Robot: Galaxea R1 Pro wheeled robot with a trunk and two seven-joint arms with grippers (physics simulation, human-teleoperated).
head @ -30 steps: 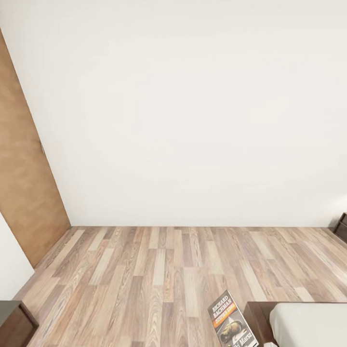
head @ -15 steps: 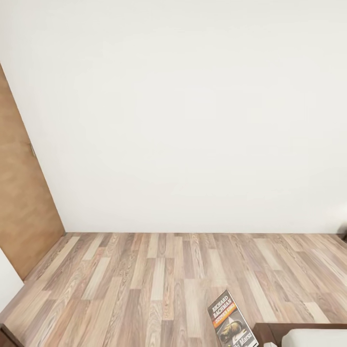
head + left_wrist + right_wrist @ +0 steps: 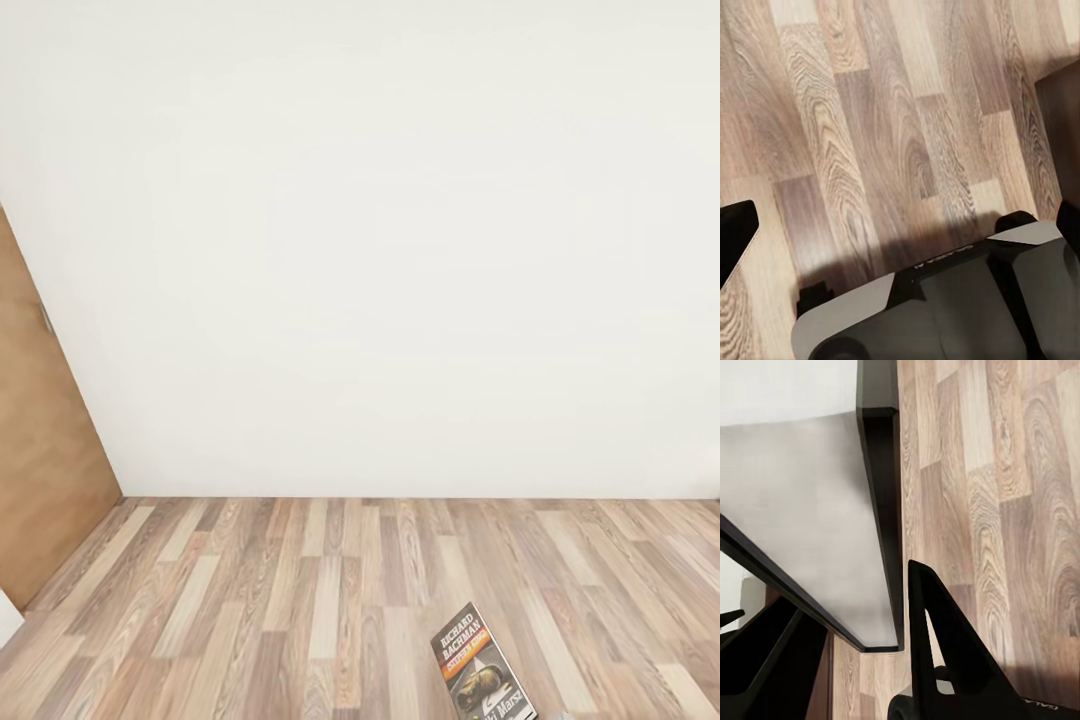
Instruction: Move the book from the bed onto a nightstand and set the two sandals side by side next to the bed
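Note:
The book [image 3: 480, 665], a dark paperback with white "RICHARD BACHMAN" lettering and an orange band, stands upright at the bottom of the head view, above the wood floor. In the right wrist view my right gripper [image 3: 847, 656] is shut on the book, whose thin dark edge [image 3: 795, 577] runs slantwise between the black fingers [image 3: 945, 660]. Behind it is a corner of the bed [image 3: 795, 472], pale mattress in a dark frame. My left gripper [image 3: 900, 225] hangs open over the floor, its black fingertips [image 3: 735, 232] far apart. The sandals and the nightstand are out of view.
A white wall [image 3: 380, 250] faces me, and the plank floor [image 3: 300, 590] stretches up to it. A brown door [image 3: 40, 450] stands at the left. My grey base [image 3: 945, 307] lies under the left gripper, and a dark furniture edge [image 3: 1061, 120] is beside it.
The whole head view has shifted: the camera moved, so the bed corner and the dark furniture at the lower left have left the picture. The book keeps its place in the picture.

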